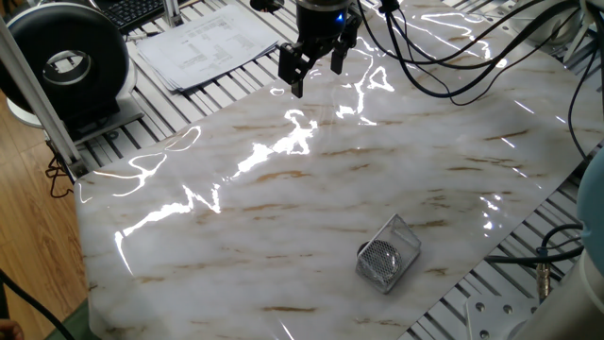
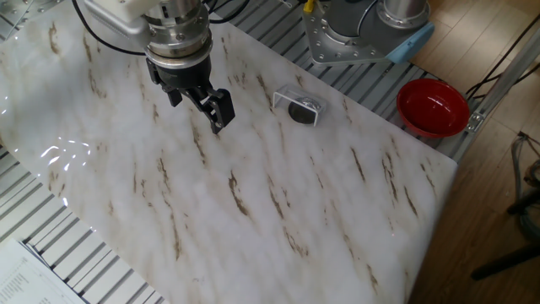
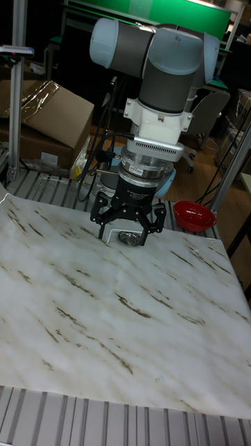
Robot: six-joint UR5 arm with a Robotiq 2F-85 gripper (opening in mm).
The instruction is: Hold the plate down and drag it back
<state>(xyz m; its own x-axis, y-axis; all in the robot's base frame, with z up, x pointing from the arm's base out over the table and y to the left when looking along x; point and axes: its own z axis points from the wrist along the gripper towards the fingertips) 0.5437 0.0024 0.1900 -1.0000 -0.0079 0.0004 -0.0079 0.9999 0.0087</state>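
1. Marble-patterned table (image 1: pixel 311 189): the work surface. The gripper (image 1: pixel 316 77) hangs above one end of it and touches nothing.
2. Jaws: spread apart and empty in both fixed views and in the tall fixed view.
3. Plate (image 2: pixel 299 111): a small round disc at the clear plastic holder, which lies on its side near the opposite edge of the table. Whether the plate sits inside the holder or leans against it cannot be told. It is well apart from the gripper.
4. Red bowl (image 2: pixel 433 107): off the table, beyond the holder, with no evident part in the task.
5. Step in hand (judged): the approach. Nothing presses on the plate, so neither the holding down nor the drag has begun.
6. Next move (judged): carry the gripper across until it is over the plate, lower a fingertip onto the plate, press firmly, then pull back along the table. The holder's clear plastic wall may obstruct access from above
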